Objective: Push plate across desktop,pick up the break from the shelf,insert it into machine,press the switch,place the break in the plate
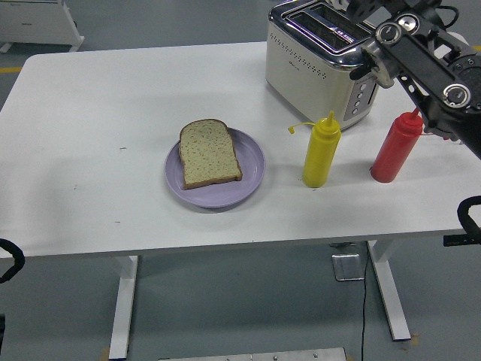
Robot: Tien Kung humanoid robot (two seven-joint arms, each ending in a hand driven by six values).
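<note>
You see a speckled, square-cut bread slice [210, 153] lying flat on the round lilac plate [255, 170], on the smooth white desk [98, 135]. Beyond it stands a boxy chrome toaster [316, 64]. Only the right arm's black jointed links [428, 64] show; you cannot tell the hand's state.

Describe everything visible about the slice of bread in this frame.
The bread slice is one pale, speckled piece with a brown crust and a rounded top edge pointing away from the camera. It lies flat on the lavender plate, shifted toward the plate's left, with its top-left corner slightly overhanging the rim. Nothing else touches it.
</note>
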